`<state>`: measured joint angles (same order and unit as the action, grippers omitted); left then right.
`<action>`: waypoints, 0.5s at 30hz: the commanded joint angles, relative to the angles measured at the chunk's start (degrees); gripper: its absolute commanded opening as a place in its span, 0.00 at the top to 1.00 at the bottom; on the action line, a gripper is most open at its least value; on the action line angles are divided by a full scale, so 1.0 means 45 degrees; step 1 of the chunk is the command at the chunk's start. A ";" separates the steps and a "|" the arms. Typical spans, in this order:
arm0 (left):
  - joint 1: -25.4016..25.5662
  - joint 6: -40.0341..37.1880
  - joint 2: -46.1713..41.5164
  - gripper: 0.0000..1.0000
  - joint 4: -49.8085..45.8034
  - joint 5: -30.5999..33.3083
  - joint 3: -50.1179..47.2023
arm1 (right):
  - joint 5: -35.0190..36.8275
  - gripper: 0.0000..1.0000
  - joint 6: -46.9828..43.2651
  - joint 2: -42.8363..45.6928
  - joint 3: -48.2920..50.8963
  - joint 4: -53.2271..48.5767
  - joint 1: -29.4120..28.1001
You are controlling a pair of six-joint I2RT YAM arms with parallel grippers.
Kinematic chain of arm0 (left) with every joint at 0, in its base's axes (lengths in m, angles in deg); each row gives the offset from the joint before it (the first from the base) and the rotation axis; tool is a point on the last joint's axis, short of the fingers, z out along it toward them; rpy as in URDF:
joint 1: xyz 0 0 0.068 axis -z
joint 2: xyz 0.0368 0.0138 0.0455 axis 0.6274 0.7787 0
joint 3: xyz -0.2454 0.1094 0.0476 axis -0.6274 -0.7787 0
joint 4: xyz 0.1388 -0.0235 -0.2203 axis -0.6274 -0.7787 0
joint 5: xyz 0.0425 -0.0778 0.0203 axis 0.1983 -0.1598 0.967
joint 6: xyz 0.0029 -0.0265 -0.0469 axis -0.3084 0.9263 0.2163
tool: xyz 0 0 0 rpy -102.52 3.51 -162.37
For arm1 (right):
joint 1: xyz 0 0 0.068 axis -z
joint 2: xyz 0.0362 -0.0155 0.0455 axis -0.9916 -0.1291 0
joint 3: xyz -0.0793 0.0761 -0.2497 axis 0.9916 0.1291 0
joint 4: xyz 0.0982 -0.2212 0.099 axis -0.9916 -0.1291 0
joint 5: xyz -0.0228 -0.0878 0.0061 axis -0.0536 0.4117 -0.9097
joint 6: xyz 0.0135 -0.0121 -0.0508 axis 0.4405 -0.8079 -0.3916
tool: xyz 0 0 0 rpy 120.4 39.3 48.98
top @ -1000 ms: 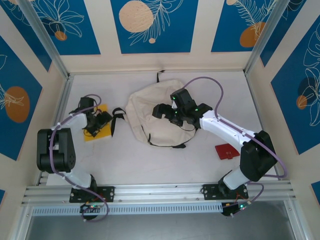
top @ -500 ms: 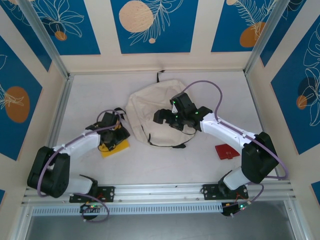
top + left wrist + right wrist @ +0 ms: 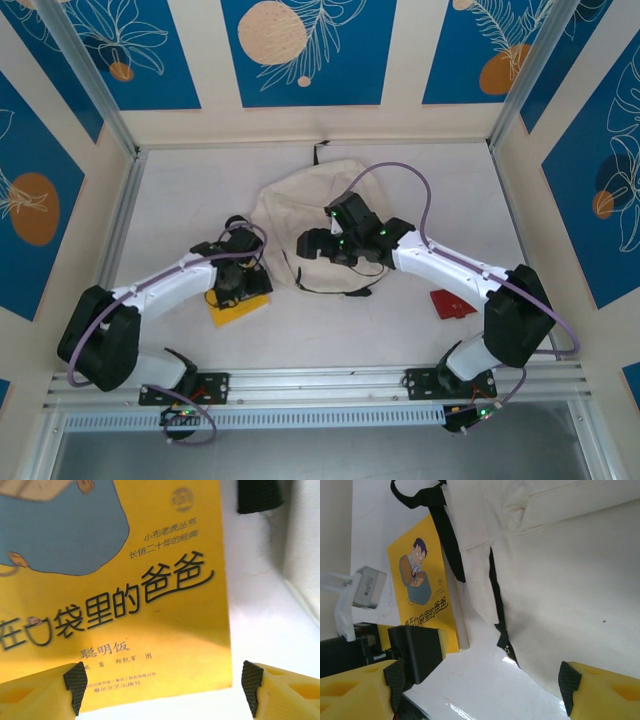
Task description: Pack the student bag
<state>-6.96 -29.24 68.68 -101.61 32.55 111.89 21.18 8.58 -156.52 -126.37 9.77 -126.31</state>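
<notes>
On the left, wide-open left gripper (image 3: 160,685) over a yellow book (image 3: 150,605), clasping nothing; at mid-table, cream student bag (image 3: 290,205) lying flat, just beside the book; over its near edge, wide-open right gripper (image 3: 480,680), empty.

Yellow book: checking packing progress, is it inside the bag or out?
Out. The yellow book lies flat, cover up, on the table beside the student bag, under the open left gripper.

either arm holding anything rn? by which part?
Nothing looks held. Left fingers stand apart over the book at its lower edge; right fingers stand apart above the bag. Neither pair is closed on anything.
</notes>
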 commanded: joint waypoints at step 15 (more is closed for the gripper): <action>-0.4538 -0.2682 -0.2560 0.06 -0.0680 0.0498 -0.0573 | 0.0479 0.36 0.0124 -0.4563 -0.3987 -0.1185 -0.2476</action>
<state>-24.62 -39.20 59.37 -105.55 38.54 111.71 23.71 9.46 -173.81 -140.97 6.95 -136.32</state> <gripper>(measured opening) 0.945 0.641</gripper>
